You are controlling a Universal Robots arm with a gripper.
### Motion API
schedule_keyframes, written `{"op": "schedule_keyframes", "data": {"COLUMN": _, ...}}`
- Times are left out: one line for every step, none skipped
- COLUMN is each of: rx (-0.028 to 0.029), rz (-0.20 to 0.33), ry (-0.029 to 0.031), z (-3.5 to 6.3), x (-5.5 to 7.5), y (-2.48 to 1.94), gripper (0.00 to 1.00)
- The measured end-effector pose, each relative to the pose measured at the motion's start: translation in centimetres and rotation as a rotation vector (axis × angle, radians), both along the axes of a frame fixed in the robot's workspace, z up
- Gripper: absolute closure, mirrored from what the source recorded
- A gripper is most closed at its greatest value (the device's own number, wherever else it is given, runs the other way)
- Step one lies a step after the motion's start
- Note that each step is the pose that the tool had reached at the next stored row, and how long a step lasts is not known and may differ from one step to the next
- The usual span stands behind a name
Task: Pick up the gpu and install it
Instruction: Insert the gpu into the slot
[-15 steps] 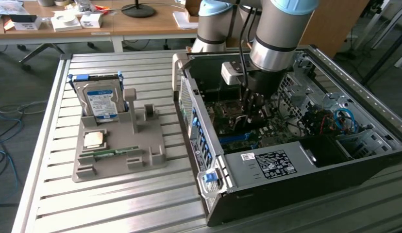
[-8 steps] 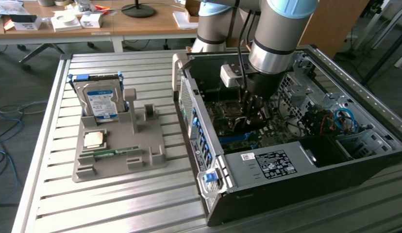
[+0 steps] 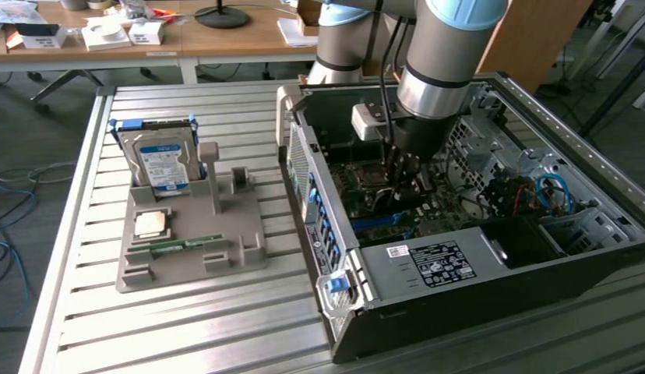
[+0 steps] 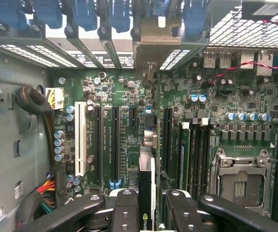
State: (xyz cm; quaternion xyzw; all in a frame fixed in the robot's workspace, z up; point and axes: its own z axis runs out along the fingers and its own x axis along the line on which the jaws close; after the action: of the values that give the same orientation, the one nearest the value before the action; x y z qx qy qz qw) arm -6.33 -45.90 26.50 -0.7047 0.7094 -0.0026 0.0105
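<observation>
1. Black fingers of the gripper pinch the gpu by its two faces. I see the card edge-on between them, so they are neither spread free nor pressed together.
2. The relation I watch is the gpu's long axis. It runs straight away from the fingers toward the rear wall, parallel to the black expansion slots just beside it. Its silvery bracket is up at the rear openings. I cannot tell whether its edge sits in a slot.
3. At centre frame in the exterior view, the arm reaches down into the open computer case, over the motherboard.
4. At the exterior view's left, the grey holder carries a hard drive and a RAM stick.
</observation>
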Motion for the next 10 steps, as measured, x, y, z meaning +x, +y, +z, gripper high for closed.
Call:
{"op": "schedule_keyframes", "data": {"rx": 0.0000, "rz": 0.000, "ry": -0.0001, "z": 0.00, "x": 0.00, "y": 0.00, "gripper": 0.73}}
{"op": "schedule_keyframes", "data": {"rx": -0.0001, "rz": 0.000, "ry": 0.0000, "z": 0.00, "x": -0.01, "y": 0.00, "gripper": 0.73}}
{"op": "schedule_keyframes", "data": {"rx": 0.0000, "rz": 0.000, "ry": 0.0000, "z": 0.00, "x": -0.04, "y": 0.00, "gripper": 0.73}}
{"op": "schedule_keyframes", "data": {"rx": 0.0000, "rz": 0.000, "ry": 0.0000, "z": 0.00, "x": -0.07, "y": 0.00, "gripper": 0.73}}
{"op": "schedule_keyframes", "data": {"rx": 0.0000, "rz": 0.000, "ry": 0.0000, "z": 0.00, "x": -0.10, "y": 0.00, "gripper": 0.73}}
{"op": "schedule_keyframes", "data": {"rx": 0.0000, "rz": 0.000, "ry": 0.0000, "z": 0.00, "x": -0.12, "y": 0.00, "gripper": 0.73}}
{"op": "schedule_keyframes", "data": {"rx": -0.0001, "rz": 0.000, "ry": 0.0000, "z": 0.00, "x": -0.15, "y": 0.00, "gripper": 0.73}}
{"op": "schedule_keyframes", "data": {"rx": 0.0000, "rz": 0.000, "ry": 0.0000, "z": -0.01, "x": -0.18, "y": 0.01, "gripper": 0.73}}
{"op": "schedule_keyframes", "data": {"rx": 0.0000, "rz": 0.000, "ry": -0.0001, "z": -0.01, "x": -0.21, "y": 0.01, "gripper": 0.73}}
{"op": "schedule_keyframes", "data": {"rx": 0.0000, "rz": 0.000, "ry": -0.0001, "z": -0.01, "x": -0.25, "y": 0.01, "gripper": 0.73}}
